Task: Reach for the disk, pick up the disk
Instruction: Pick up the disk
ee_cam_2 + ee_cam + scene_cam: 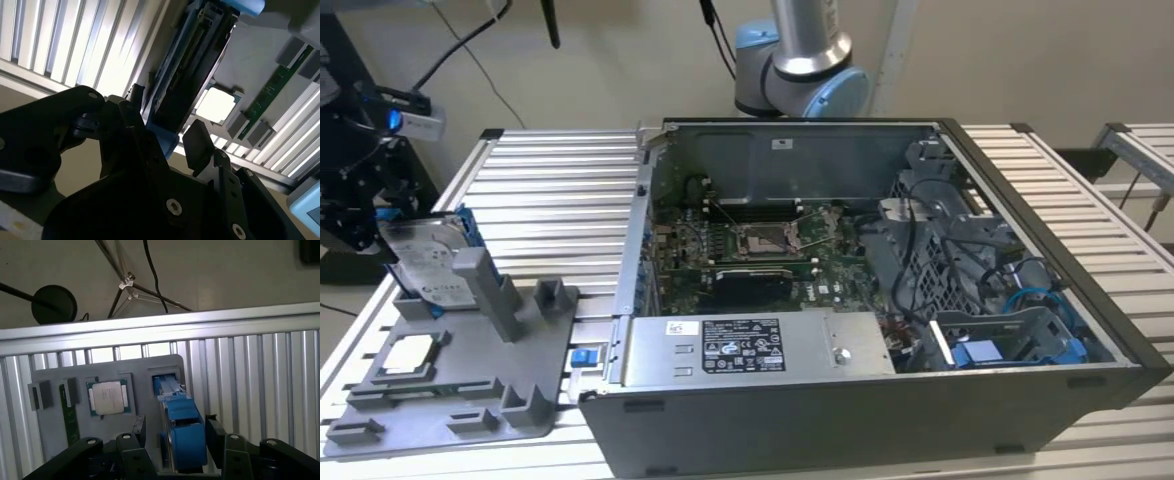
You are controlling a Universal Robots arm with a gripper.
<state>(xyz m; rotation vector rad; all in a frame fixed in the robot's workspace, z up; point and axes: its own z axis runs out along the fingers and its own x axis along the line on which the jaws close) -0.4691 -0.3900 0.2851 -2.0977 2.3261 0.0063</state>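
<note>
The disk [430,262] stands on edge in a slot of the grey fixture [454,400], at the exterior view's left; its silver face carries a white label and blue bracket rails. My black gripper [384,222] is at the disk's top edge. In the first wrist view the blue-framed disk [180,425] sits between my two fingers [139,427], with the gripper [175,434] open and a small gap on each side. The second wrist view shows the same: the gripper [170,139] straddles the disk's [185,75] edge.
A white-topped chip [108,397] and a green memory stick [69,416] lie in the fixture beside the disk. An open computer case [881,300] stands to the exterior view's right on the slatted aluminium table [560,190]. The arm's base [801,70] is behind the case.
</note>
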